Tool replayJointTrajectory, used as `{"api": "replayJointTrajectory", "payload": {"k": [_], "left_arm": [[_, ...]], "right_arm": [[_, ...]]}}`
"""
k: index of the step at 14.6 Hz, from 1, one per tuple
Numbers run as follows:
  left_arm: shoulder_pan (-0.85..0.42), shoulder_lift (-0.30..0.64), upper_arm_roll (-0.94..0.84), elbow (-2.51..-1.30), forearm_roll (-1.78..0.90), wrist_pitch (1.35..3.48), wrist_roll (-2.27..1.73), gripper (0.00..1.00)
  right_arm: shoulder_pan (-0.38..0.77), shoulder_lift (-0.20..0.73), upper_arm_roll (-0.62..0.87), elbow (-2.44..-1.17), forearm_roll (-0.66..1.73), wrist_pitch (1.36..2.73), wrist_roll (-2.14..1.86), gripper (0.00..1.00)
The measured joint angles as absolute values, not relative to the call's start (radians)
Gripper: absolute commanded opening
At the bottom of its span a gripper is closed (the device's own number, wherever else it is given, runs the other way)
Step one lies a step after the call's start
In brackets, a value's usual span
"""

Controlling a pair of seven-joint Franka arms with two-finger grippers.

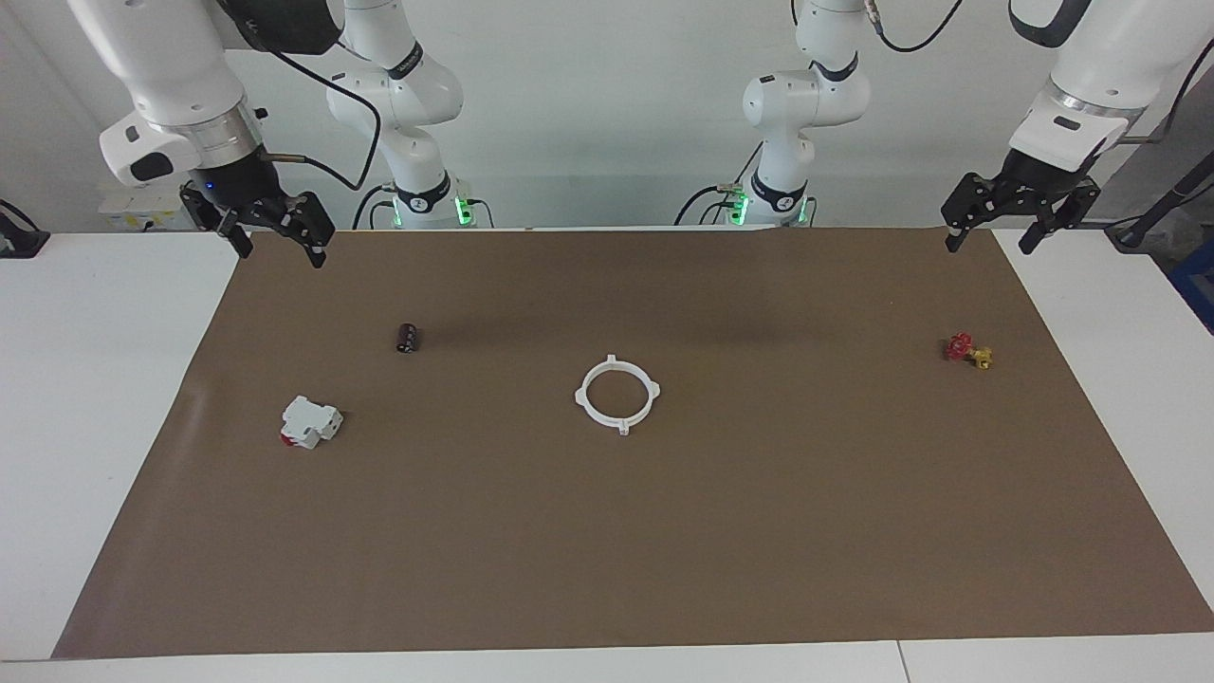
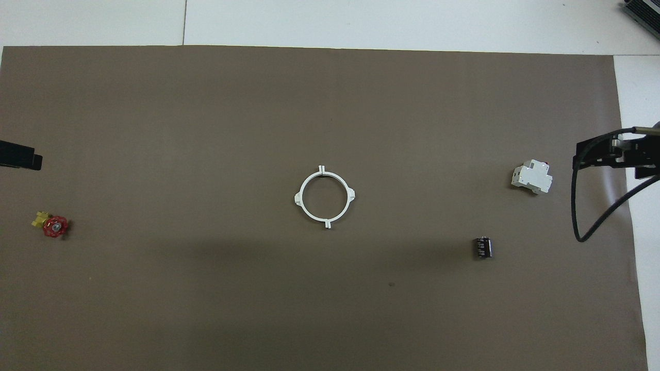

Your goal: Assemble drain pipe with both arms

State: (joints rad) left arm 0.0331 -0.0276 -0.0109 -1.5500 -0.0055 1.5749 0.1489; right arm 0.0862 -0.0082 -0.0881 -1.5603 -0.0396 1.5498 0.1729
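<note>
Two black two-finger grippers hang empty at the table's ends, fingers apart on both. The left gripper (image 1: 1021,216) is up over the side of the brown paper mat (image 1: 759,531) at the left arm's end, about midway along it; the right gripper (image 1: 275,228) is up over the matching side at the right arm's end. The drain pipe (image 1: 616,394), a thin flat white plastic ring w/ four small tabs, lies flat mid-mat, well apart from both sets of fingers and roughly between them; its two arcs read as already joined, no gap visible in either view. So the assembly step looks done, and the arms appear parked w/ nothing in hand. Other bits: a small red-and-yellow valve-like piece (image 1: 967,351) lies below and a bit away from the left fingers; a small black cylinder (image 1: 408,338) and a blocky white piece w/ a red part (image 1: 309,422) lie on the mat at the right fingers' end, the block closer to them than the cylinder. Next move, as a judgement: prob. none needed beyond holding clear; if the joint needs checking, each gripper would have to come in from its own end and close on the thin rim w/o nudging the ring across the paper.
</note>
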Motion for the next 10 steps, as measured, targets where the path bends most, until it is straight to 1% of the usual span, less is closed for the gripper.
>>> {"api": "replayJointTrajectory", "payload": {"k": [10], "left_arm": [[0.034,-0.016,-0.011,-1.536,-0.009,1.536,0.09,1.0]], "right_arm": [[0.086,-0.008,-0.088,-1.56,-0.04,1.55,0.173,1.0]]}}
